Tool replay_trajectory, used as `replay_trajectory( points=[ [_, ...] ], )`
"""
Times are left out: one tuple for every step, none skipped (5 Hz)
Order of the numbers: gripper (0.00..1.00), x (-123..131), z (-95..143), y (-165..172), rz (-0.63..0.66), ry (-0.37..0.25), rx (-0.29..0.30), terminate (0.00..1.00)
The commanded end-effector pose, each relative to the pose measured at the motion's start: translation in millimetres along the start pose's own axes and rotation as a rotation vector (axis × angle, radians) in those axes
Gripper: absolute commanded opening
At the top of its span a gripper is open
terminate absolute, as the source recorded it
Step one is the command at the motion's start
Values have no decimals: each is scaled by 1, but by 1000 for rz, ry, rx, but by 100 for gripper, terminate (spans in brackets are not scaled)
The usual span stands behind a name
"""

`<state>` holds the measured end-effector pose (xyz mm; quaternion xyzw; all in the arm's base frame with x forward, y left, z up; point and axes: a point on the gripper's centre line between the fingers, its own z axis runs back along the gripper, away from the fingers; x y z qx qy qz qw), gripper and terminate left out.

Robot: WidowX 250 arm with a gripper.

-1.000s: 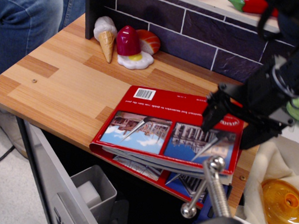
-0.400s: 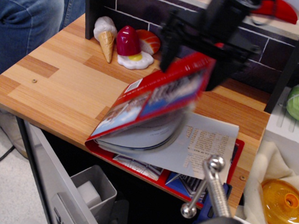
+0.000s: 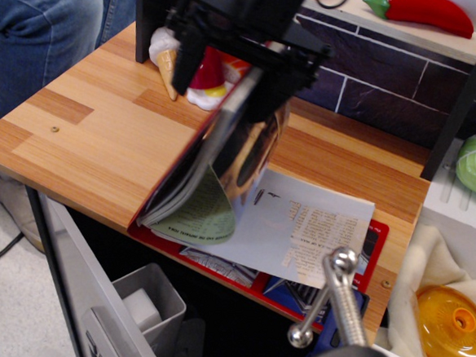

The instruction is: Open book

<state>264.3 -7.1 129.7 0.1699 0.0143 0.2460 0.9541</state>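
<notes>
- Since the earlier frame, your gripper (image 3: 243, 79) has swung left and carried the book (image 3: 222, 165)'s red cover from a low slant to nearly upright.
- You have its black fingers (image 3: 191, 59) clamped on the cover's top edge.
- The book sits at the front edge of the wooden table (image 3: 86, 127), spine to the left, with white printed pages (image 3: 308, 232) lying flat to the right.
- Several pages curl beneath the raised cover.
- You see the toy ice cream cone (image 3: 166, 55) just behind the gripper.
</notes>
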Motion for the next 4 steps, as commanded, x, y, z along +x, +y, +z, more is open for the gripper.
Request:
replay_trajectory(
  points=[
    [100,12,-26,85,92,-9,-37,0],
    [100,18,-26,116,185,-27,-42,0],
    [100,29,-30,142,221,-32,-36,0],
    [100,38,-53,165,287,-7,22,100]
  ],
)
